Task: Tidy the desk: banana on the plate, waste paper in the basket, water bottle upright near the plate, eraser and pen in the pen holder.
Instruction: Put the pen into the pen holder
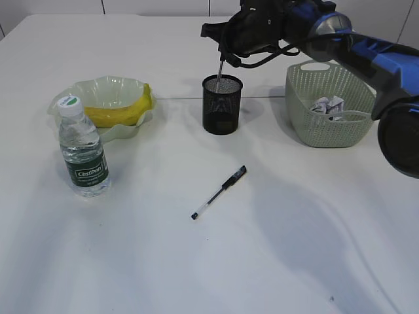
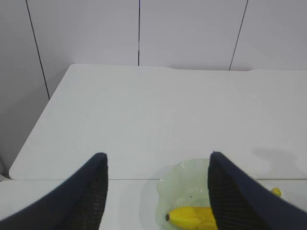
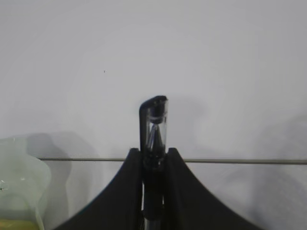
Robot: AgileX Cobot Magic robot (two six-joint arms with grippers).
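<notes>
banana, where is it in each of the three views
Exterior view: banana on the plate, left of middle.
Left wrist view: bottom edge, right of centre, partly behind a finger.
Right wrist view: only a yellow sliver at the bottom-left corner.
Shared landmark: the pale green plate, in all three.

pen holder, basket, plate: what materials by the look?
Pen holder: black metal mesh, likely; fine see-through grid. Basket: pale green moulded plastic, perforated walls, matte. Plate: translucent greenish, wavy rim, glossy; glass or plastic, can't tell.

Banana (image 1: 114, 112) on plate (image 1: 108, 88); bottle (image 1: 82, 148) upright beside it; paper (image 1: 328, 104) in basket (image 1: 327, 127); one pen (image 1: 219, 191) flat on table, another (image 1: 220, 69) held upright over holder (image 1: 222, 104).
</notes>
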